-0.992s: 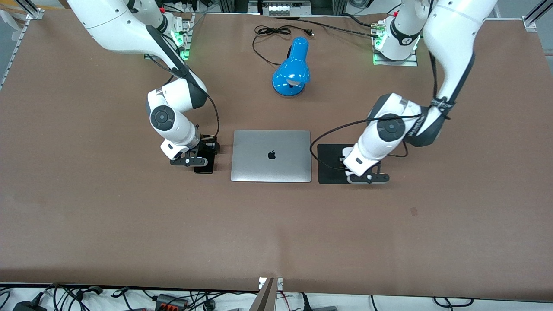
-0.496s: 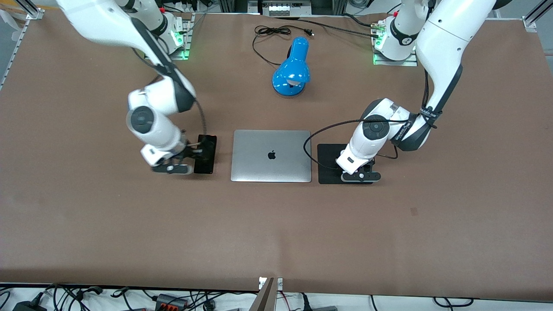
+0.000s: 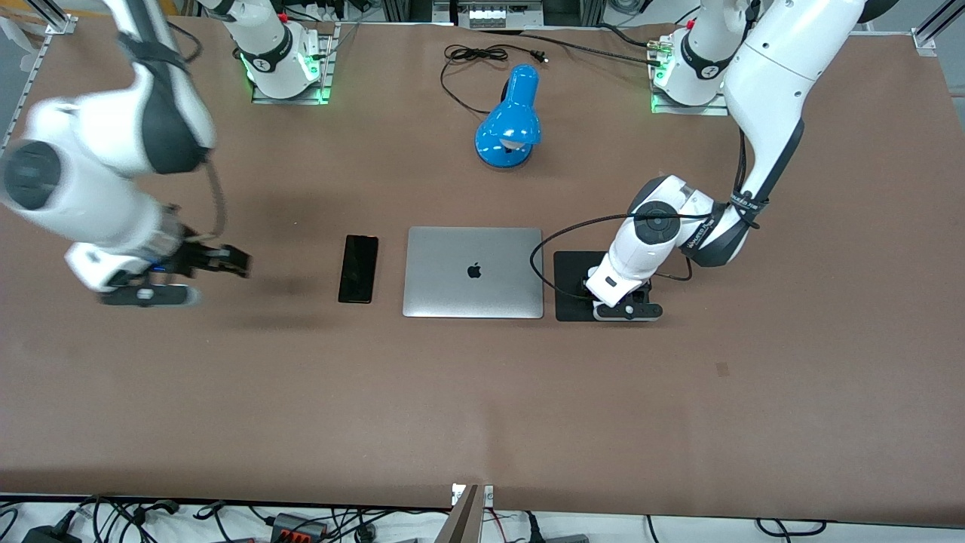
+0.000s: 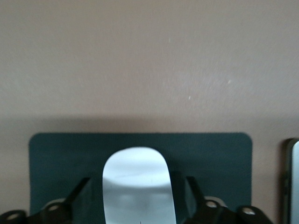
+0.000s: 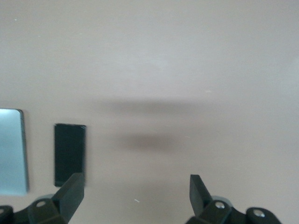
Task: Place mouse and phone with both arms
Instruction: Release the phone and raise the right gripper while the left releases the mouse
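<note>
The right gripper [image 3: 215,264] hangs over the bare table near the right arm's end, fingers spread wide and holding nothing. The phone [image 3: 358,268] lies flat beside the laptop [image 3: 473,272]. It looks placed. The left gripper [image 3: 620,300] is low on the black pad [image 3: 574,286], its fingers on both sides of the mouse [image 4: 138,186]. If they pull up before letting go, the smooth mouse may lift, slide or tip off the pad.

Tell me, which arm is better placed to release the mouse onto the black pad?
Left. The left gripper is over the black pad with its jaws around the mouse. The right gripper is open over bare table, away from the phone.
</note>
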